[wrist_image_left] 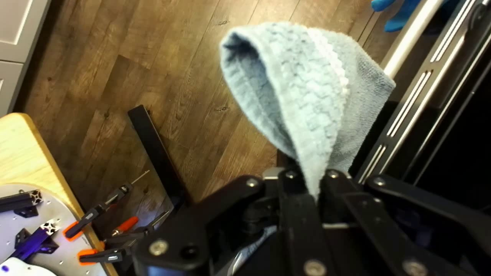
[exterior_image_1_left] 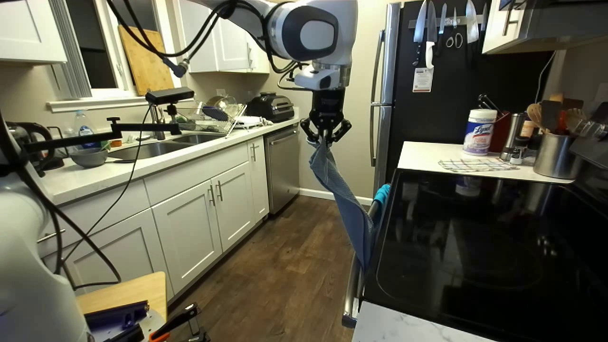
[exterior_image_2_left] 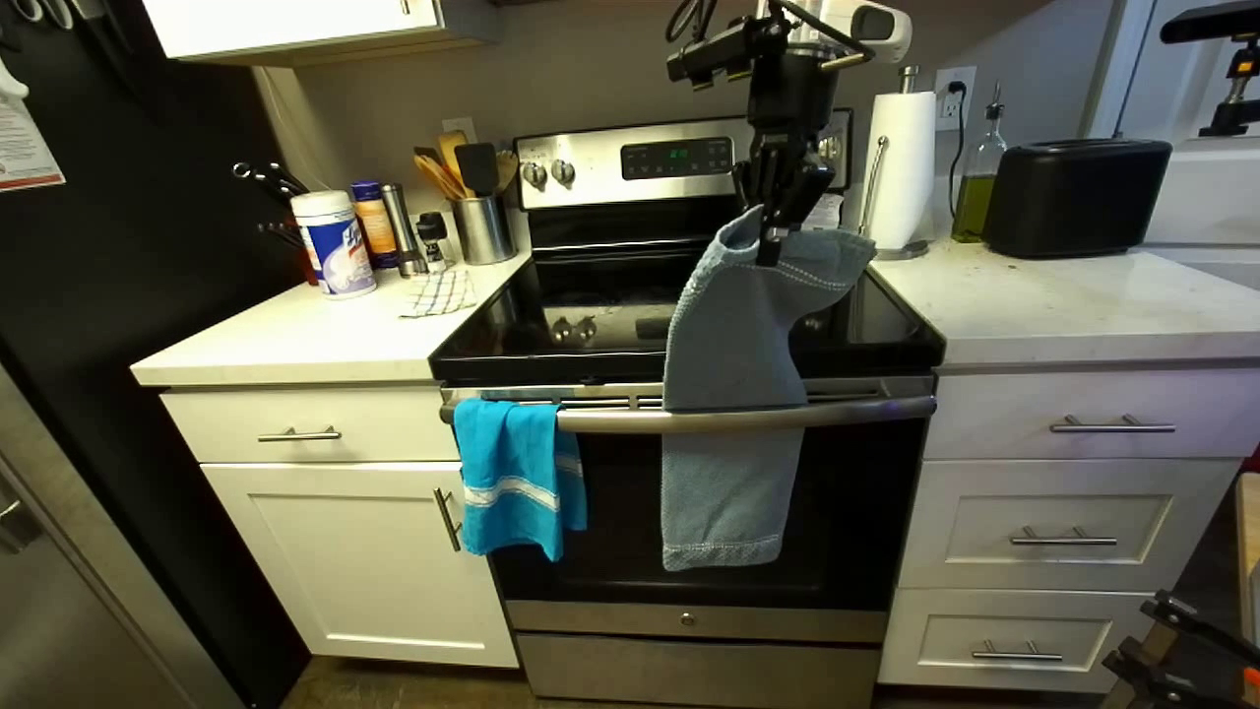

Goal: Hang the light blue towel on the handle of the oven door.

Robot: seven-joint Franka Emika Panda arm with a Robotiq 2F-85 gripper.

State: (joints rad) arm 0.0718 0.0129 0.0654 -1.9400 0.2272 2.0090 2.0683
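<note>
The light blue towel (exterior_image_2_left: 733, 335) is held up at its top edge by my gripper (exterior_image_2_left: 773, 246), shut on it. In an exterior view the silver handle of the oven door (exterior_image_2_left: 610, 421) crosses in front of the towel, whose lower part hangs below the bar, against the black door. In an exterior view the towel (exterior_image_1_left: 339, 190) slants from my gripper (exterior_image_1_left: 325, 137), out over the floor side, down to the handle (exterior_image_1_left: 352, 289). In the wrist view the towel (wrist_image_left: 307, 76) narrows into the jaws (wrist_image_left: 312, 180), beside the handle (wrist_image_left: 410, 38).
A bright blue cloth (exterior_image_2_left: 507, 473) hangs on the handle's end near the black fridge (exterior_image_1_left: 456, 95). The black stove top (exterior_image_1_left: 456, 237) lies behind the handle. Sink cabinets (exterior_image_1_left: 190, 223) stand across the floor. A wooden board (wrist_image_left: 23, 145) with clamps stands near the arm's base.
</note>
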